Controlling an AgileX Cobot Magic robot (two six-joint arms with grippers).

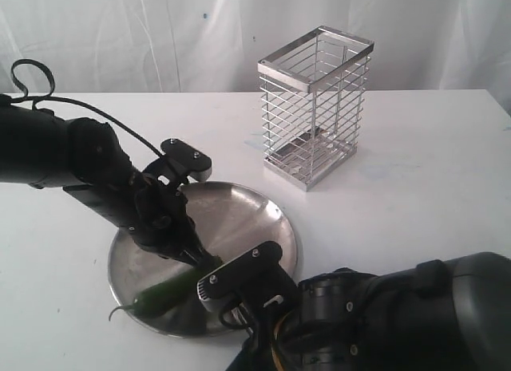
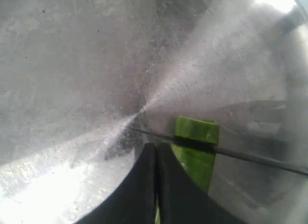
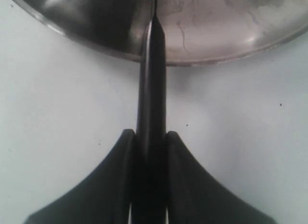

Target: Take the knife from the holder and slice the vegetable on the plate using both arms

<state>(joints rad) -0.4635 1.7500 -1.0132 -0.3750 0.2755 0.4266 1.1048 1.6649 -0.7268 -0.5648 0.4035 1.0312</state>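
The table (image 1: pixel 423 163) is a flat white surface with a few tiny dark specks and faint bluish smudges. Two things rest directly on it. The plate (image 1: pixel 239 219), round, shallow and dull silver, lies flat right beneath the left gripper (image 1: pixel 188 251). Its raised rim sits on the table just ahead of the right gripper (image 1: pixel 239 279), which hangs over bare white tabletop outside that rim. The holder (image 1: pixel 315 108), a tall wire rack with a flat steel base, stands upright on the table beyond both grippers. It is past the plate's far edge, near it but not touching, with a strip of white table between them.
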